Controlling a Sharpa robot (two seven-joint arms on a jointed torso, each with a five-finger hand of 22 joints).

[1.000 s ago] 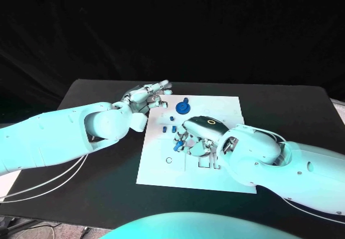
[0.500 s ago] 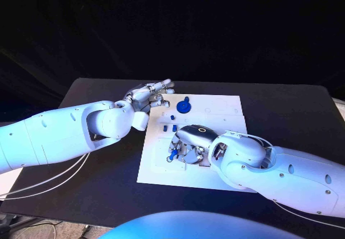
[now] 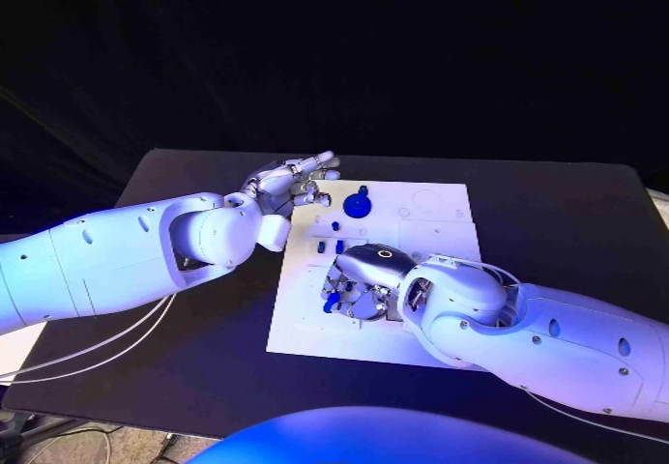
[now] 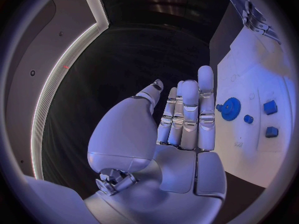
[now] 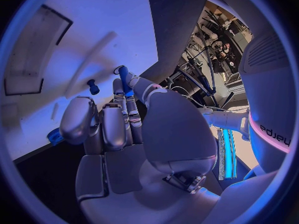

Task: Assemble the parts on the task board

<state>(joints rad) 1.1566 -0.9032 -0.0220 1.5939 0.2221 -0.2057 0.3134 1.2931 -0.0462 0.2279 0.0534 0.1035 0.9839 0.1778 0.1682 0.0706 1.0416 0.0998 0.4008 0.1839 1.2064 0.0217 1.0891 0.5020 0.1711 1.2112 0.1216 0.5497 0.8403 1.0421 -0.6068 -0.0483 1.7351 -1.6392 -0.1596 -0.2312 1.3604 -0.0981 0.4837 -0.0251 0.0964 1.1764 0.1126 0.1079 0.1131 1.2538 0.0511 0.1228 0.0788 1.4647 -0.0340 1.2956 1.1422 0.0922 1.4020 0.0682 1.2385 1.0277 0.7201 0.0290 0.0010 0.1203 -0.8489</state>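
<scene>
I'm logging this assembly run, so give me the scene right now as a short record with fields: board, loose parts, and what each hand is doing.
board: white rectangular task board in the middle of the black table
far part: round blue toothed gear on the board's far edge
small parts: small blue blocks nearer the middle
left hand: left hand open, fingers straight, at the board's far left corner
right hand: right hand over the board, pinching a small blue peg

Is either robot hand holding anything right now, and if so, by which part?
The right hand pinches a small blue peg near its upper end between fingertips, over the task board. The left hand holds nothing, its fingers straight.
</scene>
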